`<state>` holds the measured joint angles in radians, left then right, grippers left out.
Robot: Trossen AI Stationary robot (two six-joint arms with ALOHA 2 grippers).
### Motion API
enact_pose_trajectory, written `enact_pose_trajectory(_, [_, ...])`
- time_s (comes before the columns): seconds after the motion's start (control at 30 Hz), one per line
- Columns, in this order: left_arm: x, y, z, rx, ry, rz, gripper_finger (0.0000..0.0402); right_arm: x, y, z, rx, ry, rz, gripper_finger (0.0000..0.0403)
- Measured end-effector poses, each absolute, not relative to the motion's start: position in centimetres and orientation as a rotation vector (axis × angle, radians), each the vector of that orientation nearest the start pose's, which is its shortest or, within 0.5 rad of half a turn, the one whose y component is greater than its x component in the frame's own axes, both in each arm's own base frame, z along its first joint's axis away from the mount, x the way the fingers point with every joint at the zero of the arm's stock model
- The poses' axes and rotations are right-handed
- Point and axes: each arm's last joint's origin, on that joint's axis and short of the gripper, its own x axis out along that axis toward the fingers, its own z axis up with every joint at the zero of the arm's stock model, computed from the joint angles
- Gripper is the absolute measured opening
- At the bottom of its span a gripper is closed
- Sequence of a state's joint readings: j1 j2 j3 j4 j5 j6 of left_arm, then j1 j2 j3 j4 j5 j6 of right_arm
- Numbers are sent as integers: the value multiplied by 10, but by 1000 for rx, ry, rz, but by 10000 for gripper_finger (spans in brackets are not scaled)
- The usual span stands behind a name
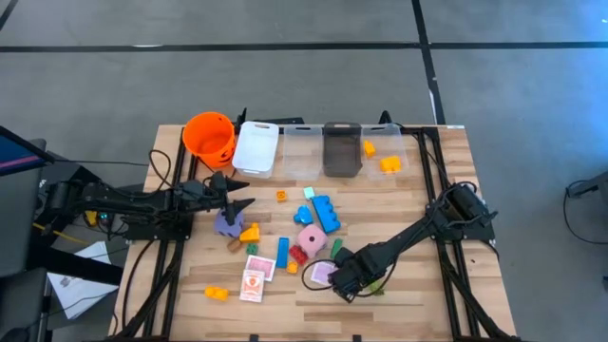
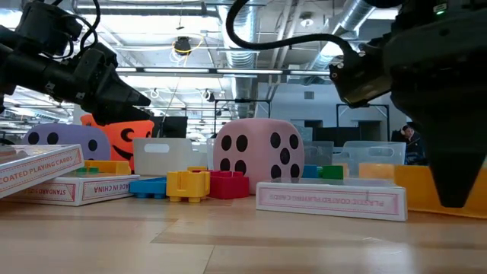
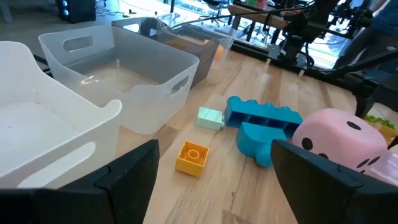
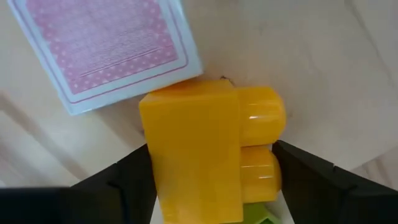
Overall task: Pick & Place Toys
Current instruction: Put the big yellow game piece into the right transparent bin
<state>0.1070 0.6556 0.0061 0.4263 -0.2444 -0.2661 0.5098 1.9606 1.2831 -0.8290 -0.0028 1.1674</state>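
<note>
My right gripper [image 1: 348, 281] points down near the table's front, its fingers on either side of a yellow brick [image 4: 205, 149] that lies on the wood. A pink-backed card box [image 4: 106, 50] lies right beside that brick; in the low view the box [image 2: 331, 199] is at the front. A pink die [image 1: 311, 237], blue bricks [image 1: 325, 214], a red brick [image 1: 298, 255] and a purple die [image 1: 228, 223] lie at mid-table. My left gripper [image 1: 228, 195] waits open above the table's left, holding nothing. My right gripper has the yellow brick between its two fingers, one finger [image 4: 134, 180] against the brick's plain side [image 4: 149, 168], the other against its studded end [image 4: 273, 168]. The fingers come from above, pointing down. The brick lies on the table.
Along the far edge stand an orange bucket [image 1: 209, 136], a white bin [image 1: 256, 147], a clear bin [image 1: 302, 150], a dark bin [image 1: 341, 149] and a clear bin [image 1: 391, 141] holding yellow bricks. Two card boxes [image 1: 255, 277] and a yellow brick [image 1: 217, 294] lie front left.
</note>
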Motion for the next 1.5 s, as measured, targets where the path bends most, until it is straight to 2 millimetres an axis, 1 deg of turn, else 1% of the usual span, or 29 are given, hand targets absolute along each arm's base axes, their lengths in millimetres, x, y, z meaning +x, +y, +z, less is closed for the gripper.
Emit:
enact_pose_trajectory(0.3, [134,21,143,-247,176,377,301,311,172,144,536,1433,-504,269])
enact_pose_trajectory(0.43, [134,21,143,-248,176,377,301,311,170,145,501,1396,-535,269])
enact_pose_trajectory(0.57, [134,21,143,-248,176,373,301,309,167,150,470,1370,-589,269])
enact_pose_trajectory(0.73, [134,21,143,-251,176,373,301,310,165,168,404,1326,-703,269])
enact_pose_trajectory(0.87, [134,21,143,-251,176,373,301,311,165,185,337,1245,-795,269])
enact_pose_trajectory(1.0, [134,21,143,-279,171,376,301,314,163,204,271,1103,-884,270])
enact_pose_trajectory(1.1, [134,21,143,-281,171,377,301,316,159,217,216,937,-975,270])
enact_pose_trajectory(1.2, [134,21,142,-294,174,379,301,314,151,226,140,720,-1078,270])
enact_pose_trajectory(1.33, [133,21,139,-322,205,388,301,309,133,235,69,488,-1201,270])
enact_pose_trajectory(1.4, [132,21,137,-344,224,395,301,313,121,234,72,449,-1232,270])
enact_pose_trajectory(1.5, [131,21,133,-374,259,407,301,315,97,235,62,475,-1298,270])
